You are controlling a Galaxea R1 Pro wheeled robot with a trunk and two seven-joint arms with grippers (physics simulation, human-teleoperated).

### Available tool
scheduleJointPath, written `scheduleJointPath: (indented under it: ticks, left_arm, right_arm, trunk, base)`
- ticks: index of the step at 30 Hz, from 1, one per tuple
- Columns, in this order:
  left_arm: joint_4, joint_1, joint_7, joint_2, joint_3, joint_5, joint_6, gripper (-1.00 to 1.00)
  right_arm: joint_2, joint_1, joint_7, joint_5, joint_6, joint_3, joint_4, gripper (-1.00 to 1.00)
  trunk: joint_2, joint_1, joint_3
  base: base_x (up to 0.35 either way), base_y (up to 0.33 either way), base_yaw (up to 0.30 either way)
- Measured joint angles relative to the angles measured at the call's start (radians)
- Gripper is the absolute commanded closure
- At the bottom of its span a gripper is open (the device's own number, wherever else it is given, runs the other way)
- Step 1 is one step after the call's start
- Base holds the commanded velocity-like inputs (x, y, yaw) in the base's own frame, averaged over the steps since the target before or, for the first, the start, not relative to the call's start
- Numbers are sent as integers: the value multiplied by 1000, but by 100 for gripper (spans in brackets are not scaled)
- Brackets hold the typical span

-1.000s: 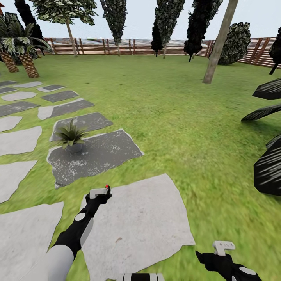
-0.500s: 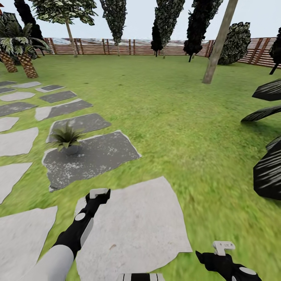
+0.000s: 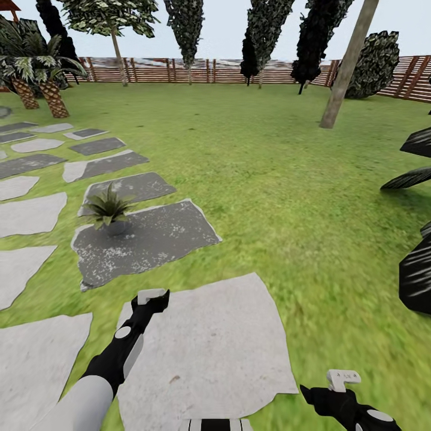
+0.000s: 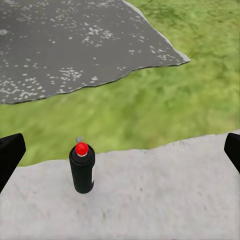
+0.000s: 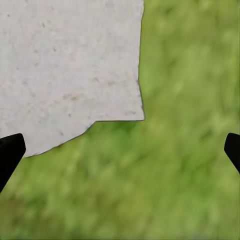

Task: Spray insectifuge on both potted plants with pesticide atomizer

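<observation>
Two claws are both spread apart and hold nothing, so the task is at its beginning: the slim dark bottle with a red top [image 4: 82, 171] stands upright and untouched on the pale grey stone slab [image 3: 209, 347], near the slab's edge at about 11 o'clock, just ahead of the left claw [image 3: 151, 297]. One small potted plant with pointed green leaves [image 3: 109, 209] waits unsprayed at about 11 o'clock on a dark slab [image 3: 155, 239]. Open lawn [image 3: 287, 197] gives free room at 12 to 2 o'clock, while the right claw [image 3: 342, 378] hangs over the slab's edge and grass.
</observation>
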Motion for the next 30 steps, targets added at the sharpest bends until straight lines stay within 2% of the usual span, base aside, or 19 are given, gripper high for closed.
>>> scheduleJointPath:
  ticks: [10, 16, 30]
  left_arm:
    - [0, 0, 0, 0, 0, 1, 0, -100]
    - [0, 0, 0, -1, 0, 3, 0, -100]
    - [0, 0, 0, -21, 0, 2, 0, -100]
  right_arm:
    - [0, 0, 0, 0, 0, 0, 0, -100]
    - [0, 0, 0, 0, 0, 0, 0, -100]
    - [0, 0, 0, 0, 0, 0, 0, -100]
  trunk:
    - [0, 0, -6]
    - [0, 0, -7]
    - [0, 0, -7]
  base:
    - [63, -42, 180]
    - [170, -145, 26]
    - [7, -99, 16]
